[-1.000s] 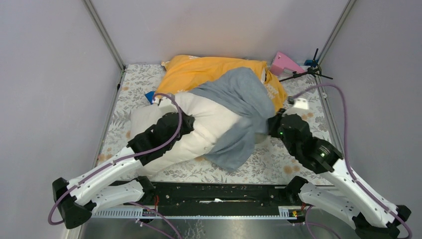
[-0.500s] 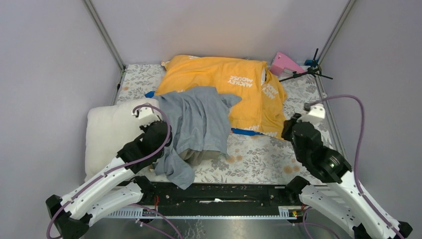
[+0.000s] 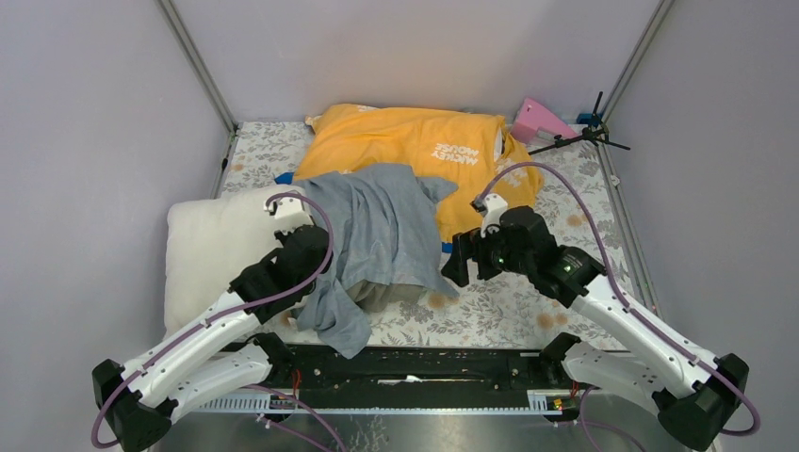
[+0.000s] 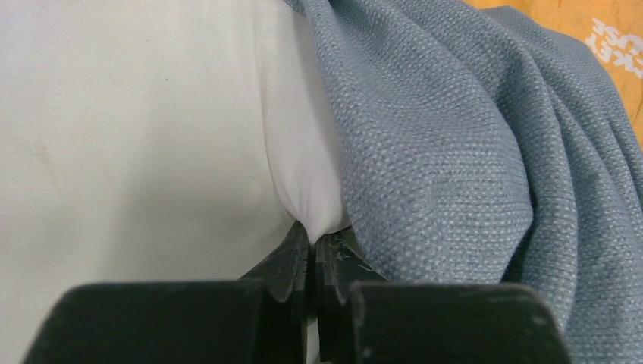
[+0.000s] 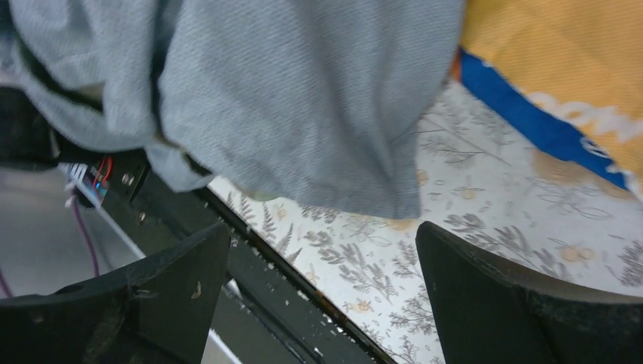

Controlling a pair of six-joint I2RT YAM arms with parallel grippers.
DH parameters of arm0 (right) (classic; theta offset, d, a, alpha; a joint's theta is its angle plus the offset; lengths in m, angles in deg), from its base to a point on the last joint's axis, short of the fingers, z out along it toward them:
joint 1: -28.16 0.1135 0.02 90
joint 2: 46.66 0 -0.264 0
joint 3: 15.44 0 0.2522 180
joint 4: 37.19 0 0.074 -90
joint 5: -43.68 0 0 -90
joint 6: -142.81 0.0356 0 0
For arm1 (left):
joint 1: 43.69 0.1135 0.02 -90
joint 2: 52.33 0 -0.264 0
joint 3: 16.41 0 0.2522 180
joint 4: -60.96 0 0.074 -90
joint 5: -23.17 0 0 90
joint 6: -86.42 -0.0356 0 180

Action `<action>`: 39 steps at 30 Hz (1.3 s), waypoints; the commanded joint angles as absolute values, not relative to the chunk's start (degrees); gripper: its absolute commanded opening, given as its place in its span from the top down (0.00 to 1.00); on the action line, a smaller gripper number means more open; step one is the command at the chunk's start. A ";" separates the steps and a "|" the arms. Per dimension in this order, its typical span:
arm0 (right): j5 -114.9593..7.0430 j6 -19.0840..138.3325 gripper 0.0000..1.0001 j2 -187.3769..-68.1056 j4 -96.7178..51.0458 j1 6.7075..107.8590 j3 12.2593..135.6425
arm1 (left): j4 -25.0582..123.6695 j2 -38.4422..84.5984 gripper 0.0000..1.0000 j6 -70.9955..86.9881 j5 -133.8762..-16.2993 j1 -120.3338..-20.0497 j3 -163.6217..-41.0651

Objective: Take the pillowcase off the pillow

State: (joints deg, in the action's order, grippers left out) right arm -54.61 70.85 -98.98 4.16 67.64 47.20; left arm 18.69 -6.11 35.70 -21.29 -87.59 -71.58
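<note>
Left jaws: my left gripper [image 4: 312, 241] is pressed together on a fold of the white pillow [image 4: 136, 136], right at the edge of the grey-blue pillowcase [image 4: 455, 152], which lies against one finger.
Right jaws: my right gripper [image 5: 322, 235] is spread wide and holds nothing. The pillowcase's hanging corner is just beyond the gap.
Pillowcase: wrinkled, draped over the pillow's right end, between my two arms.
Pillow: its left part is bare and lies on the left of the table [image 3: 528, 301].
Behind: an orange-covered pillow [image 3: 415, 151] touches the pillowcase's far edge.
</note>
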 commanded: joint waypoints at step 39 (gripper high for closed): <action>8.34 77.37 1.00 -89.35 -0.92 80.32 44.64 | 17.84 -14.10 1.00 41.44 -15.25 -87.64 -75.28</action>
